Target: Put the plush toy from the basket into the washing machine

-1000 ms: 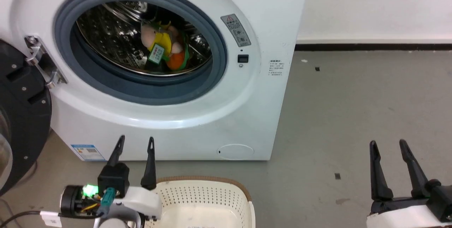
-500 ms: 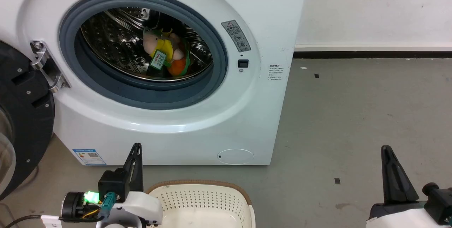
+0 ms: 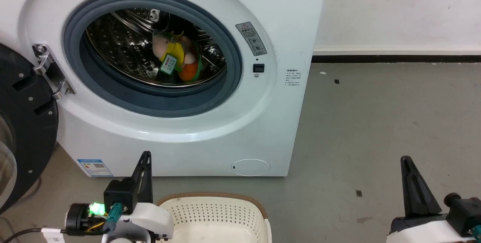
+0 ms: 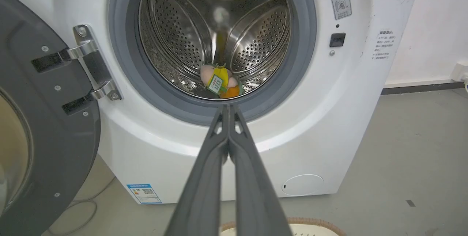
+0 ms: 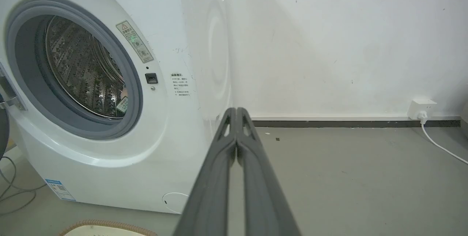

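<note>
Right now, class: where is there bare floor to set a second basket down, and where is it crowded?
Free: floor bordered by the washing machine, the dark skirting and the right fingers. Crowded: the strip between machine, open door, basket and left fingers.

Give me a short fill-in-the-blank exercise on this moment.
The plush toy lies in the steel ____ of the washing machine.
The machine's door stands ____.
The left hand and the right hand are both ____.
Missing words: drum; open; shut.
</note>
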`<state>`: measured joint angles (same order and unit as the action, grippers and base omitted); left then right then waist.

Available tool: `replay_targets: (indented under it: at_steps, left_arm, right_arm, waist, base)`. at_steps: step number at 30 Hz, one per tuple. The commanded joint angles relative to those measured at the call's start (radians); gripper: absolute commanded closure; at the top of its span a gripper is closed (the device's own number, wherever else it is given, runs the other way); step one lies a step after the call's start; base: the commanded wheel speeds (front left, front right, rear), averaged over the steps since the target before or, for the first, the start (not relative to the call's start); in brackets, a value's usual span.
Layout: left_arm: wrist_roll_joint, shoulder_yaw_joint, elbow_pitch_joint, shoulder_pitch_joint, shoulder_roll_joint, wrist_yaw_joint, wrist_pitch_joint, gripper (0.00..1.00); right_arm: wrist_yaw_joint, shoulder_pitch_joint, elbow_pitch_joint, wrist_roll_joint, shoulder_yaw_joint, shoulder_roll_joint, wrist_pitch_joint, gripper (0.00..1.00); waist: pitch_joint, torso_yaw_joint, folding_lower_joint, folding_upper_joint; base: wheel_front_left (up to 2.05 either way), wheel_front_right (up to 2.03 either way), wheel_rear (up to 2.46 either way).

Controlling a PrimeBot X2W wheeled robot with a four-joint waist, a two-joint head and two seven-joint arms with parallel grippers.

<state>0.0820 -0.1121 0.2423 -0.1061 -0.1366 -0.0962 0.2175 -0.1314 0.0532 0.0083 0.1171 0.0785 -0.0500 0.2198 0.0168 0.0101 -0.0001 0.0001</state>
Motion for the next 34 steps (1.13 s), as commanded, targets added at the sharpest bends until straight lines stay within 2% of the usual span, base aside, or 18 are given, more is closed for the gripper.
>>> replay_targets:
  at_steps: [1,34]
  left_arm:
    - [-0.008,0.006,-0.012,0.014,0.005,0.005,-0.008,1.00]
    - [-0.031,0.039,-0.083,0.042,0.030,0.033,-0.073,1.00]
  right_arm:
    - [0.000,-0.008,-0.001,-0.013,-0.004,0.000,-0.009,1.00]
    - [0.000,-0.022,-0.004,-0.045,-0.027,0.000,-0.074,1.00]
  waist:
    - [0.000,0.000,0.0001,-0.0001]
    - [-0.005,-0.003,0.0001,-0.0001]
  base:
    - [0.00,0.00,0.00]
    - [0.00,0.00,0.00]
